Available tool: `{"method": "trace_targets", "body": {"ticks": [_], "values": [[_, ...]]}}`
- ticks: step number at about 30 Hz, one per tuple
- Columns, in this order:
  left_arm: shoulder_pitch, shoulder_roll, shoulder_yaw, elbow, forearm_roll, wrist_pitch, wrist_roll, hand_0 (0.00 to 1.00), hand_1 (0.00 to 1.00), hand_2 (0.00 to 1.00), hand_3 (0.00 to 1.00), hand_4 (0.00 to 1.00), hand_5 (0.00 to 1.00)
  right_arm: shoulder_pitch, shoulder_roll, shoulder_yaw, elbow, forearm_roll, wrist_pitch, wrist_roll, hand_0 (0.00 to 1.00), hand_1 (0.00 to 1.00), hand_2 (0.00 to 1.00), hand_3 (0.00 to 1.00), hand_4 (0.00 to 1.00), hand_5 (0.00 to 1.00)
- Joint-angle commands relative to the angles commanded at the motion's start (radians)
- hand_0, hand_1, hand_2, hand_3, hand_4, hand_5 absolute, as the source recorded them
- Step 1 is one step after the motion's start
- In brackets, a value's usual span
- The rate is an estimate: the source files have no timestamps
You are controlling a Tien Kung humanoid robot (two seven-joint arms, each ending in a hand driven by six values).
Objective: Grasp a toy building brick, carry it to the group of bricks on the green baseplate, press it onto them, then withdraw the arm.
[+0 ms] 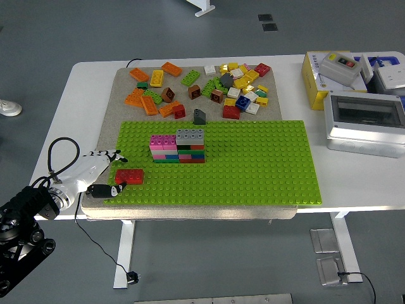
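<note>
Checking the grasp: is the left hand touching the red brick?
Touching. In the head view the left hand has a fingertip against the left edge of the red brick, which lies on the baseplate.

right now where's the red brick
In the head view the red brick lies on the green baseplate's near-left corner, at the left hand's fingertips.

A grey floor (57, 38) spreads all around a white table (88, 82), whose white legs (123, 253) drop to flat feet below. Beyond the far edge, another white furniture foot (204, 7) pokes in at the top. Two dark square plates (267, 22) sit set into the floor nearby. Light falls soft and even, with faint shadow under the tabletop.
</note>
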Motion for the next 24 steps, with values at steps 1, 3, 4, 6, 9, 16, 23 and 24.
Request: {"method": "trace_targets", "body": {"ticks": [1, 3, 4, 6, 9, 16, 23, 24], "values": [[-0.001, 0.000, 0.000, 0.000, -0.001, 0.000, 0.000, 0.983, 0.933, 0.973, 0.808, 0.681, 0.321, 0.000, 0.000, 0.000, 0.000, 0.000, 0.000, 0.000, 0.724, 0.711, 0.737, 0.686, 0.392, 0.829], [-0.002, -0.001, 0.001, 0.001, -0.002, 0.000, -0.001, 0.983, 0.933, 0.973, 0.808, 0.681, 0.321, 0.000, 0.000, 0.000, 0.000, 0.000, 0.001, 0.000, 0.724, 0.711, 0.737, 0.686, 0.392, 0.829], [-0.003, -0.002, 0.001, 0.002, -0.004, 0.000, -0.003, 0.982, 0.932, 0.953, 0.769, 0.674, 0.307, 0.000, 0.000, 0.001, 0.000, 0.000, 0.001, 0.000, 0.724, 0.712, 0.736, 0.685, 0.392, 0.829], [-0.005, -0.004, 0.002, 0.004, -0.008, 0.001, -0.006, 0.982, 0.932, 0.953, 0.769, 0.674, 0.307, 0.000, 0.000, 0.002, 0.000, 0.000, 0.001, 0.000, 0.724, 0.712, 0.736, 0.685, 0.392, 0.829], [-0.008, -0.008, 0.004, 0.010, -0.012, 0.002, -0.011, 0.982, 0.932, 0.953, 0.769, 0.674, 0.307, 0.001, 0.001, 0.003, 0.000, 0.000, 0.002, 0.001, 0.724, 0.712, 0.736, 0.685, 0.392, 0.829], [-0.008, -0.014, 0.006, 0.013, -0.019, -0.001, -0.016, 0.981, 0.930, 0.945, 0.634, 0.651, 0.287, 0.002, 0.000, 0.004, 0.000, 0.000, 0.003, 0.002, 0.725, 0.712, 0.735, 0.685, 0.393, 0.828], [-0.008, -0.015, 0.001, 0.016, -0.024, -0.002, -0.018, 0.978, 0.930, 0.942, 0.603, 0.631, 0.275, 0.002, 0.000, 0.008, 0.000, -0.002, 0.004, 0.002, 0.724, 0.712, 0.735, 0.685, 0.393, 0.825], [-0.007, -0.016, 0.001, 0.017, -0.025, -0.003, -0.019, 0.978, 0.930, 0.942, 0.603, 0.631, 0.275, 0.002, 0.000, 0.008, 0.000, -0.003, 0.004, 0.002, 0.724, 0.712, 0.735, 0.685, 0.393, 0.825]]}}
